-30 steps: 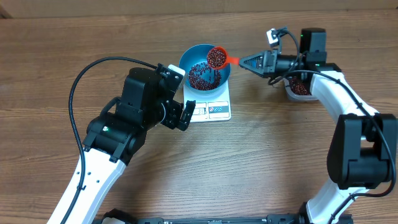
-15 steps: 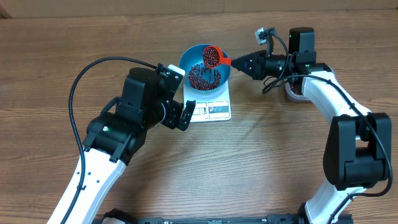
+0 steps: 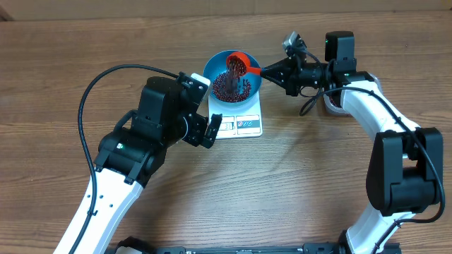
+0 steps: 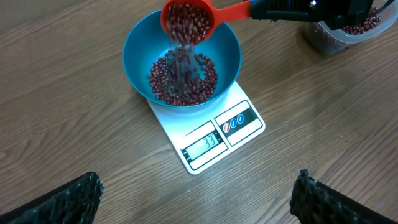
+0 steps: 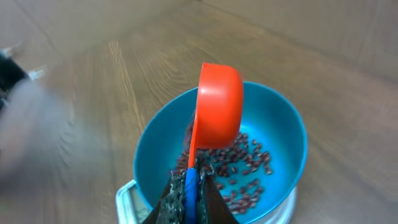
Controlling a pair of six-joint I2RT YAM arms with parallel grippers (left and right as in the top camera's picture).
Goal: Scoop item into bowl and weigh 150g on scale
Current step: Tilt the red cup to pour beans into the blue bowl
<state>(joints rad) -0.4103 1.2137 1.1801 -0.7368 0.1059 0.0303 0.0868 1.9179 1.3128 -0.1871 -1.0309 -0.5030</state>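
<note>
With your right gripper [image 3: 269, 69] clamped on the tipped scoop [image 4: 186, 22], beans [image 4: 183, 78] streaming into the bowl [image 4: 137, 50] on the scale [image 4: 214, 134], and your left gripper [image 3: 210, 131] wide open, empty, beware the scoop nudging the rim, spilling beans or skewing the reading.

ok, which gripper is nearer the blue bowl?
Right. The right gripper sits right beside the bowl, holding the scoop over it; the left gripper hangs open beside the scale, clear of the bowl.
</note>
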